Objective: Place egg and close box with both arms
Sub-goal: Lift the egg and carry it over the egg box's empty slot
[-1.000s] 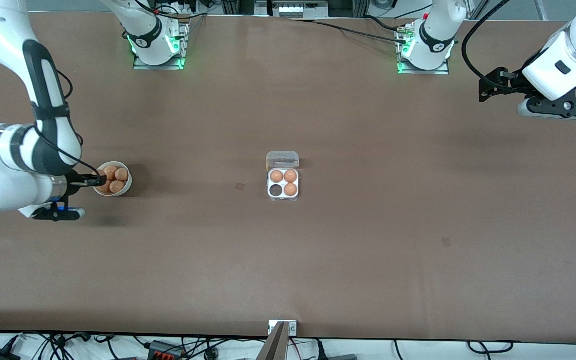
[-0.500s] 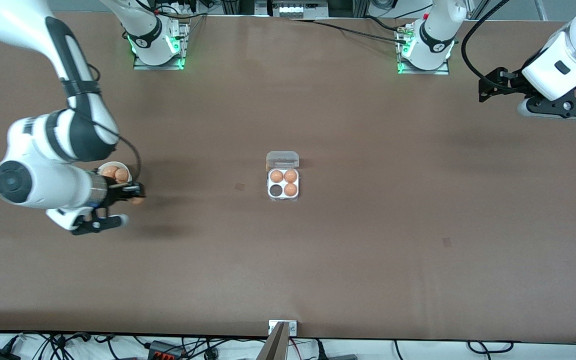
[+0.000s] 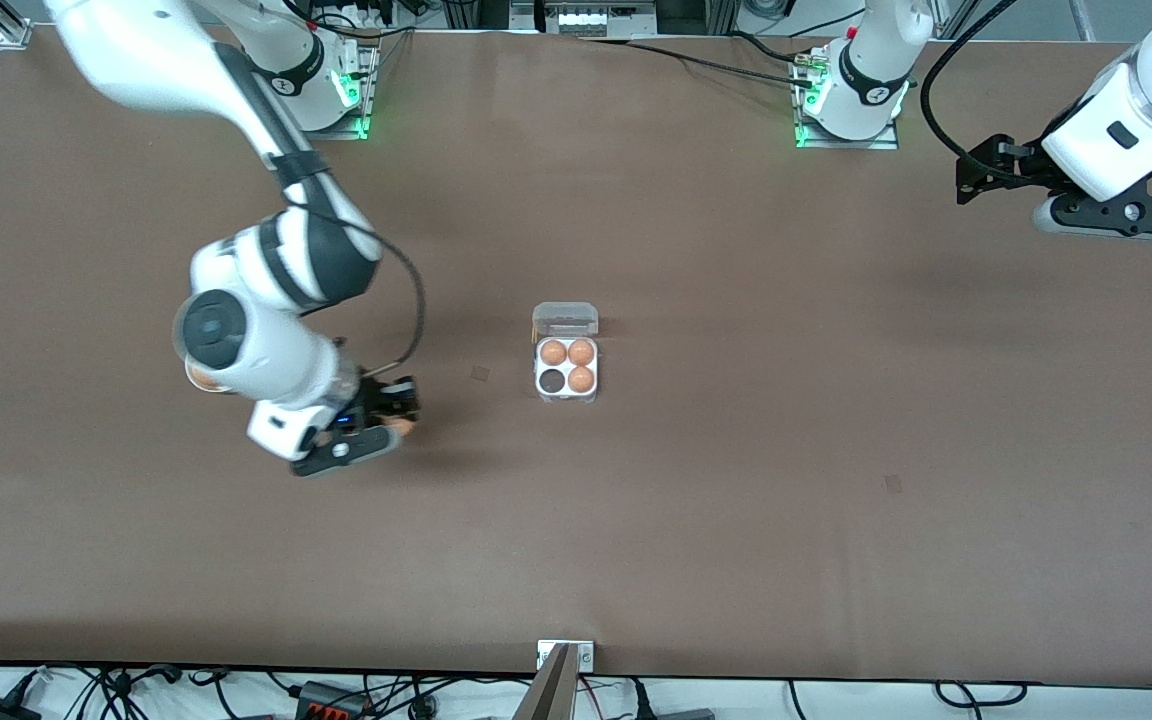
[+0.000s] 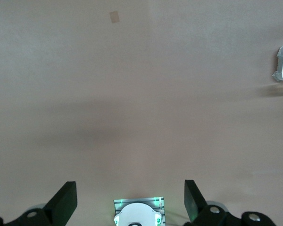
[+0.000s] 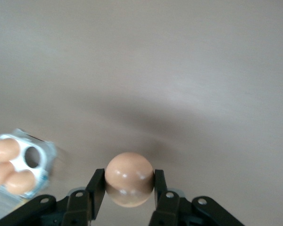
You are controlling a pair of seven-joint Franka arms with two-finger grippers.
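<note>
I see the wide brown counter spread under both arms, with the small square clear-plastic egg box near its middle as my landmark. The big white right arm reaches out from its base and hangs over the counter toward the right arm's end from the box. The white left arm waits up high over the left arm's end of the counter, well apart from the box. The box sits with its transparent hinged lid lying open on the side farther from the front camera; three of its four round cells hold brown eggs and the fourth, the nearer cell toward the right arm's end, shows dark. My right tool is clamped on a smooth brown egg, one finger on each side of it. My left tool has its fingers spread wide, gripping nothing.
</note>
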